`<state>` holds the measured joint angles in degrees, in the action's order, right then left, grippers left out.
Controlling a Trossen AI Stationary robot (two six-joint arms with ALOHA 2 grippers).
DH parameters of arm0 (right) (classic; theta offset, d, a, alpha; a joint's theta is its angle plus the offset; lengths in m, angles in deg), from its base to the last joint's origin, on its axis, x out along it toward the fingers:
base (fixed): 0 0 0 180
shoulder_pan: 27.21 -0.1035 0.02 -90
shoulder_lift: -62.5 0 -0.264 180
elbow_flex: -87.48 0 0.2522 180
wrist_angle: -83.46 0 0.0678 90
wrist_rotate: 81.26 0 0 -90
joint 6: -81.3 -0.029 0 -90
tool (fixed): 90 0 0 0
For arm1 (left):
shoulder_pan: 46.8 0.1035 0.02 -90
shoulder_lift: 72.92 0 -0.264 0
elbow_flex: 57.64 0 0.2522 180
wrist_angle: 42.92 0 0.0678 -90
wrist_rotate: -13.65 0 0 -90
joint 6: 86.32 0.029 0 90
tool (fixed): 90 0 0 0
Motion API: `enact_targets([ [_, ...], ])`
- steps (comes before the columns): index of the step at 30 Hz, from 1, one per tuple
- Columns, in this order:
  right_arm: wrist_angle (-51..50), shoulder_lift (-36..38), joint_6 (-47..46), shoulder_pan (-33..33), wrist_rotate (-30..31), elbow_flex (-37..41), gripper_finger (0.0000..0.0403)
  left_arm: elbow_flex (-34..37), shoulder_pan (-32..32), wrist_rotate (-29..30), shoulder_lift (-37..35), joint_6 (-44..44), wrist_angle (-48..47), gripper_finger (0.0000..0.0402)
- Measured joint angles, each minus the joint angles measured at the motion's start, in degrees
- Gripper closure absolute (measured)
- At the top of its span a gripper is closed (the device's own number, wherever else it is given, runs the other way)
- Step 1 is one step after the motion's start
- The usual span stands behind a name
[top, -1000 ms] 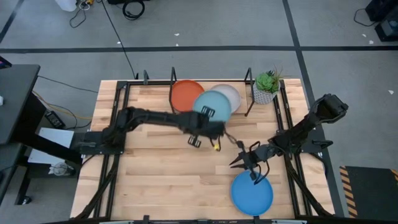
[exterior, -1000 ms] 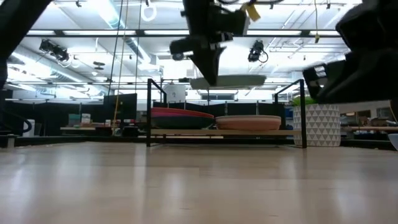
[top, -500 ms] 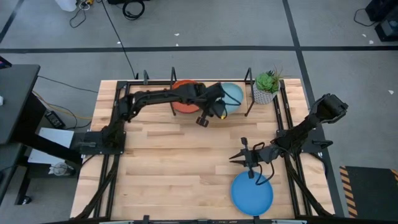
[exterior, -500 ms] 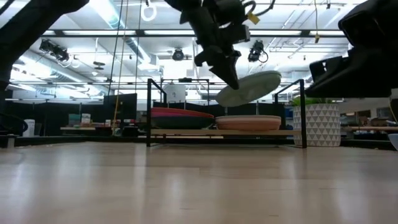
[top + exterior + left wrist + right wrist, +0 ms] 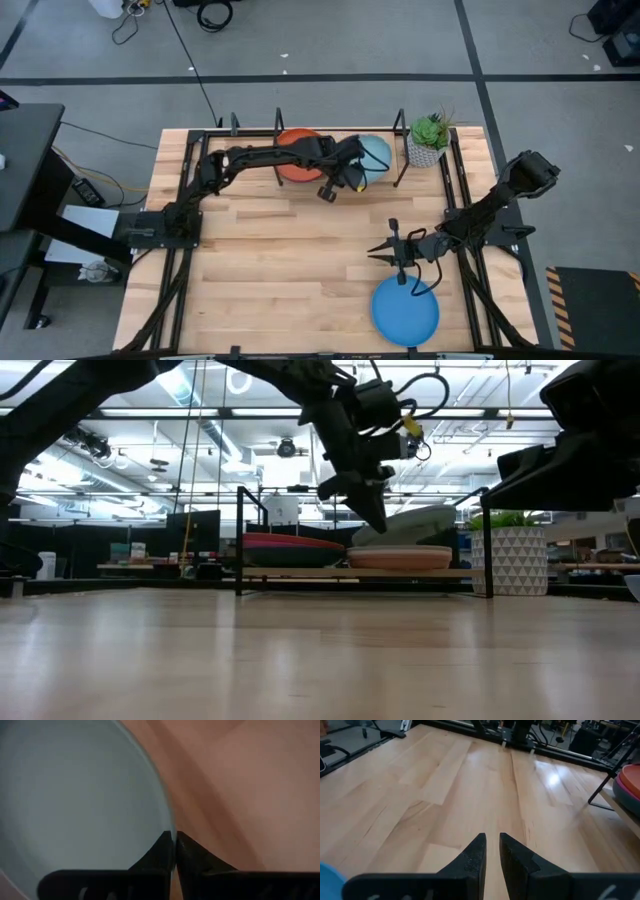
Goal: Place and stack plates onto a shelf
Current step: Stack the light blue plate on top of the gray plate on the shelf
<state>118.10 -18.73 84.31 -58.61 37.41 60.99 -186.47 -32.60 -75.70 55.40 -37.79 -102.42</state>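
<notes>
Your left gripper (image 5: 347,178) is reaching over the shelf (image 5: 398,152) at the far edge of the table (image 5: 260,260), a little right of the middle. It is pinching the rim of the pale teal plate (image 5: 372,156) between its fingers (image 5: 165,851) — in the left wrist view the two tips are closed tight on the plate's edge. In the low view this plate (image 5: 420,522) is tilted and is sitting very close over the peach-tan plate (image 5: 400,555) on the right half of the shelf; you cannot tell if the two are touching. On the left half of the shelf you are seeing an orange plate (image 5: 292,150), and in the low view a magenta plate (image 5: 290,541) and a dark one under it.

Your right gripper (image 5: 392,251) is hanging above the table toward the near right corner, and its fingers (image 5: 476,855) are standing only a narrow gap apart, holding nothing. The blue plate (image 5: 405,309) is lying flat at the near edge — just beside this gripper. A small plant (image 5: 429,138) is standing in the far right corner, next to the shelf.
</notes>
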Motion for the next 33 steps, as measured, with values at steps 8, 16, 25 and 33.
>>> enact_targets([
  [8, -0.52, 0.09, 0.58, -0.04, -0.17, 0.04, 0.0344, 0.0, 0.13, 5.21, 0.08, -4.3, 0.15, 0.0317],
  [16, -0.51, 0.11, 0.23, -0.04, 0.07, 0.04, 0.0344, -0.02, -2.01, 11.6, -1.64, -6.04, -2.41, 0.0271],
  [25, 1.13, 0.13, 0.0, -0.11, 0.06, 0.09, 0.0344, -0.13, -2.72, 20.15, -2.05, -13.87, -4.52, 0.0269],
  [33, 1.02, 0.13, -0.42, -0.26, -0.22, 0.09, 0.0344, 1.24, 0.2, 21.14, -0.84, -16.61, -1.29, 0.0279],
])
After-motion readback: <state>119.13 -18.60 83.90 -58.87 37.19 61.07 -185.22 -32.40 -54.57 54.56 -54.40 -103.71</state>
